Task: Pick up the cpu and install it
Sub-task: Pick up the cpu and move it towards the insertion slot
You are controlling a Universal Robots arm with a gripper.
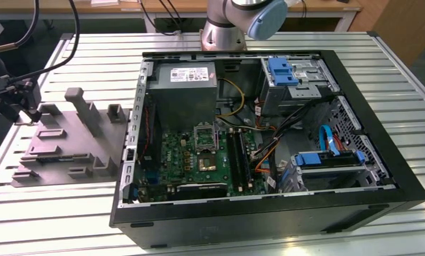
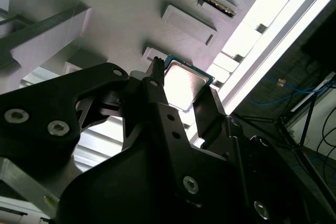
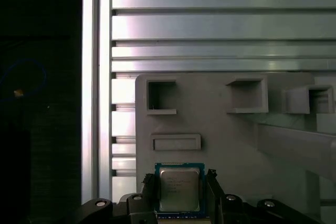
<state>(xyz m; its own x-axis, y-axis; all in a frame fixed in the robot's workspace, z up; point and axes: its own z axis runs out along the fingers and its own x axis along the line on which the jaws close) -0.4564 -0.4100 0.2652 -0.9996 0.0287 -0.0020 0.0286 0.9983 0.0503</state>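
Big slatted metal table [image 1: 56, 213] fills the scene, and on it, toward the exterior view's right, lies the open black computer case [image 1: 269, 224]. The green motherboard [image 1: 191, 160] is facing up and its metal-framed socket [image 1: 205, 137] is in plain sight.

At the exterior view's left sits the grey fixture plate [image 1: 63, 144] with its raised blocks and pockets, just beside the case. The arm's base [image 1: 223, 26] stands behind the case.

Out at the far side of that fixture, near the table's edge, the gripper [image 1: 29, 118] hangs low over the plate.

In the first wrist view the two black fingers [image 3: 149, 190] stand on either side of the cpu [image 3: 179, 190], each against an opposite edge, pinching it between them. The chip shows its silvery top with a green rim, lying flat and level with the grey plate, next to a shallow rectangular recess [image 3: 176, 142]. Whether it is seated in a pocket or just clear of it, I cannot tell.

The second wrist view shows the same grip from the side, with the cpu [image 2: 184, 85] bright between the dark fingertips.
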